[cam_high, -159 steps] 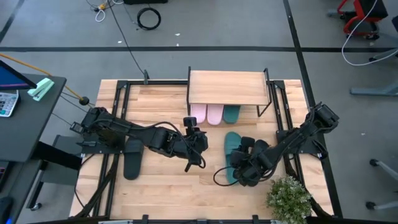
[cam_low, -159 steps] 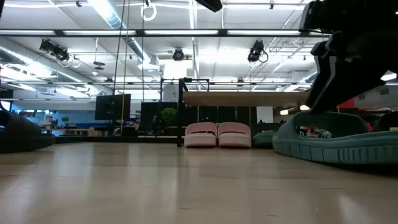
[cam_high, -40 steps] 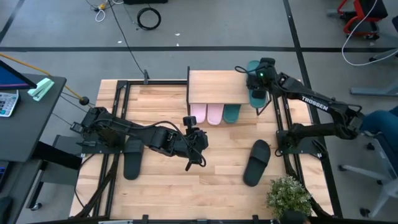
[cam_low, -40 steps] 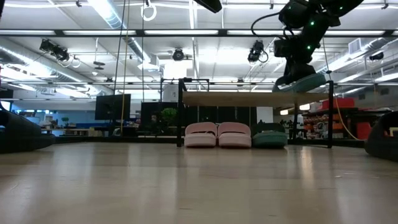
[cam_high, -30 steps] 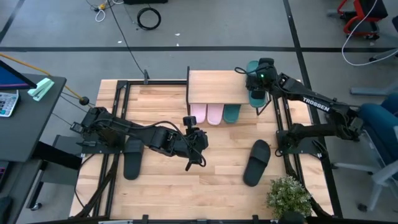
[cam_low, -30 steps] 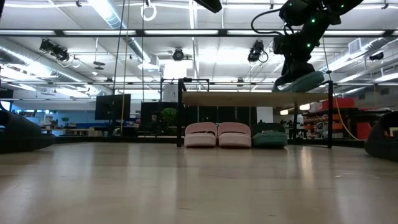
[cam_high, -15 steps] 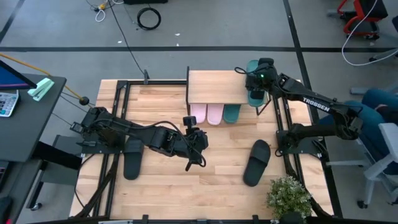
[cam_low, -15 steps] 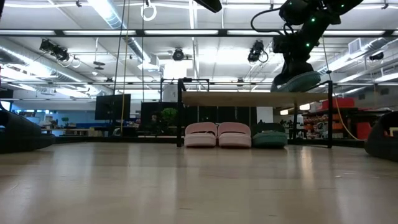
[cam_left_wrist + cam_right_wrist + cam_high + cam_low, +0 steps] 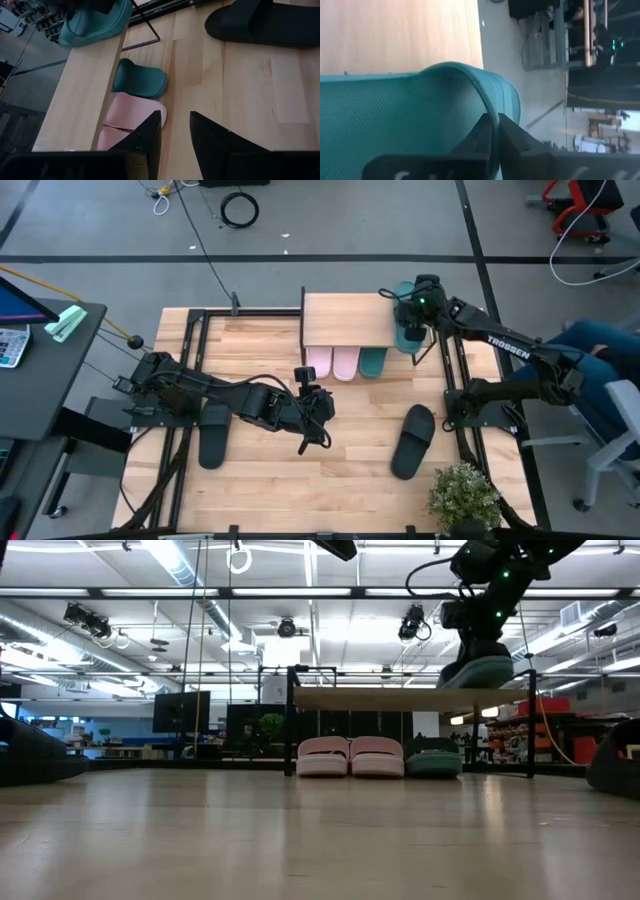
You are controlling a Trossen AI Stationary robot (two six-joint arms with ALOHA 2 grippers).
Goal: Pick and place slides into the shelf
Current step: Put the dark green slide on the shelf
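My right gripper (image 9: 415, 308) is shut on a teal slide (image 9: 406, 325) over the right end of the shelf (image 9: 355, 320). In the low view the slide (image 9: 480, 671) sits about level at the plank top (image 9: 380, 697). Two pink slides (image 9: 332, 362) and another teal slide (image 9: 373, 362) stand on the table under the shelf. One black slide (image 9: 413, 440) lies on the table at the right and another (image 9: 214, 435) at the left. My left gripper (image 9: 312, 395) hangs open and empty at mid-table, in front of the shelf. My right gripper pinches the edge of the teal slide's strap (image 9: 487, 107) between its two fingers (image 9: 512, 137). It comes from above, pointing down. The slide hangs about level below it, its sole at the shelf's plank top; I cannot tell whether it rests there.
A potted plant (image 9: 465, 498) stands at the table's near right corner, next to the right black slide. A person on a chair (image 9: 600, 350) is beyond the table's right edge. Black frame rails run along both table sides.
My right gripper has risen and moved across to the shelf's right end with the teal slide. The slide has tipped from tilted to about level and now sits higher, at the plank top. A person has moved in at the right edge.
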